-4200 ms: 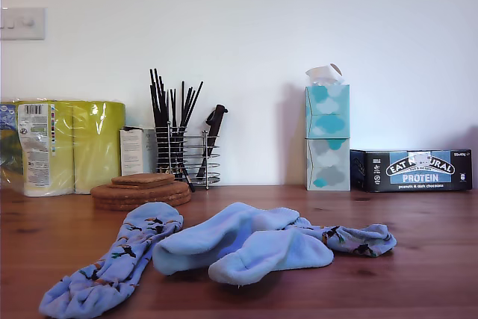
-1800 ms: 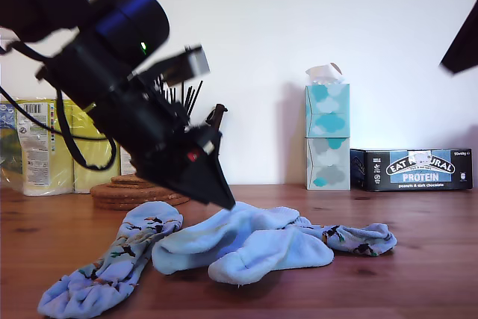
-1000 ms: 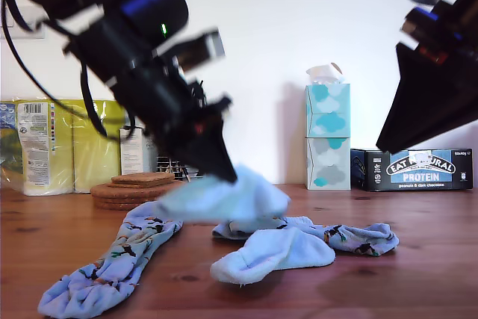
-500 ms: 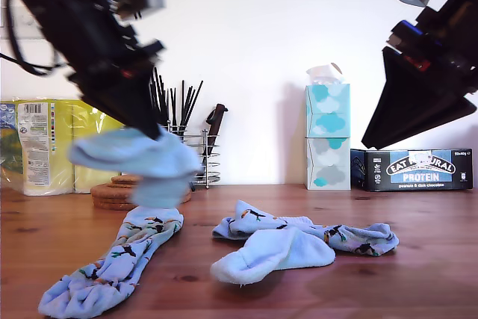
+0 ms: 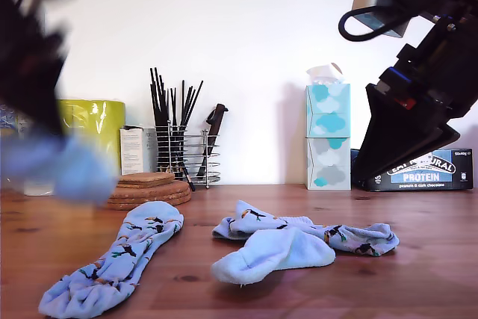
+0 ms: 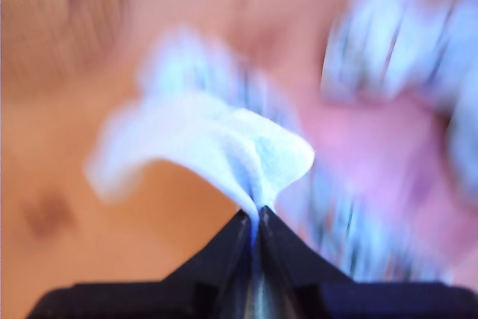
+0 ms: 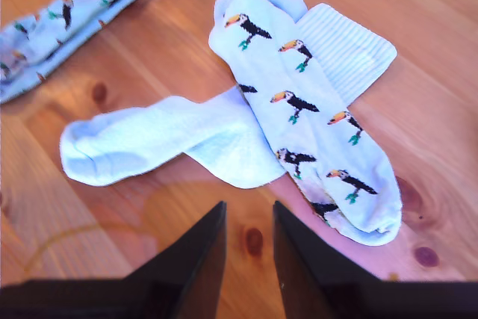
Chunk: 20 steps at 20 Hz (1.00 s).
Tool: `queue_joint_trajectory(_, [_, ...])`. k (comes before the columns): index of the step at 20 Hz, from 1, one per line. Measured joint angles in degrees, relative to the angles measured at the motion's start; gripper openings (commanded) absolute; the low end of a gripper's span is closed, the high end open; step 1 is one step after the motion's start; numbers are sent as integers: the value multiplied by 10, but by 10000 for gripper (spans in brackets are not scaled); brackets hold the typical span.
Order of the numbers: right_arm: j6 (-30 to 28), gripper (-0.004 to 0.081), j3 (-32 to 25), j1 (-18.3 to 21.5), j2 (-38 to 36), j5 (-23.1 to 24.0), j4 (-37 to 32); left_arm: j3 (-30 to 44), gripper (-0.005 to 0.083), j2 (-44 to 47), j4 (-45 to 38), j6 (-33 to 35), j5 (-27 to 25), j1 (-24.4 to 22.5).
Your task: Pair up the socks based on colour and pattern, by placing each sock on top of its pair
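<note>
My first gripper (image 6: 256, 218) is shut on a plain pale blue sock (image 6: 216, 136), which hangs in the air as a blur (image 5: 58, 169) at the exterior view's left, under the blurred first arm (image 5: 30, 65). On the wooden table lie a toucan-print sock (image 5: 112, 263) towards the left and a second toucan-print sock (image 5: 321, 233) in the middle. That one lies across a second plain pale blue sock (image 5: 272, 253). My second gripper (image 7: 249, 207) stands open above this crossed pair: the toucan sock (image 7: 299, 102) over the plain sock (image 7: 149, 140). In the exterior view it hovers at the right (image 5: 366, 166).
Along the wall stand yellow-wrapped rolls (image 5: 93, 128), a small white box (image 5: 138, 151), a stack of cork coasters (image 5: 149, 188), a wire rack of black sticks (image 5: 183, 151), two stacked tissue boxes (image 5: 327, 140) and a dark protein-bar box (image 5: 429, 169).
My first gripper has swung further towards the exterior view's left with the plain sock, dropping lower. My second arm has come down a little over the crossed socks.
</note>
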<state>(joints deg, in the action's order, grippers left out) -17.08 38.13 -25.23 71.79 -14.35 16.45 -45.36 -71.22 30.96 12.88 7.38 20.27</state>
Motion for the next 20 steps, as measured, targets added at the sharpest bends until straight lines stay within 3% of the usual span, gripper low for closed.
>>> queue_joint_trajectory(3, [-36,194,0,0,0,11,1,45,15,-20,-7,-3,-6,-6])
queue_joint_trajectory(4, [-38,194,1,0,0,13,11,37,136,-20,-19,-5,-7,-5])
queue_joint_trajectory(6, [-38,194,2,0,0,15,27,20,479,-16,-38,-5,-7,-5])
queue_joint_trajectory(7, [-38,194,3,0,0,15,29,18,542,-11,-47,-5,-16,-5])
queue_joint_trajectory(11, [-38,194,28,0,0,15,44,17,541,-7,-31,-5,-49,-4])
queue_joint_trajectory(13, [-37,194,32,0,0,15,45,13,490,-7,-27,4,-46,-4])
queue_joint_trajectory(16, [-18,194,32,-1,0,15,55,3,447,-9,-114,33,47,23])
queue_joint_trajectory(20, [-9,194,37,-28,-2,3,85,-12,451,-80,-258,138,88,114])
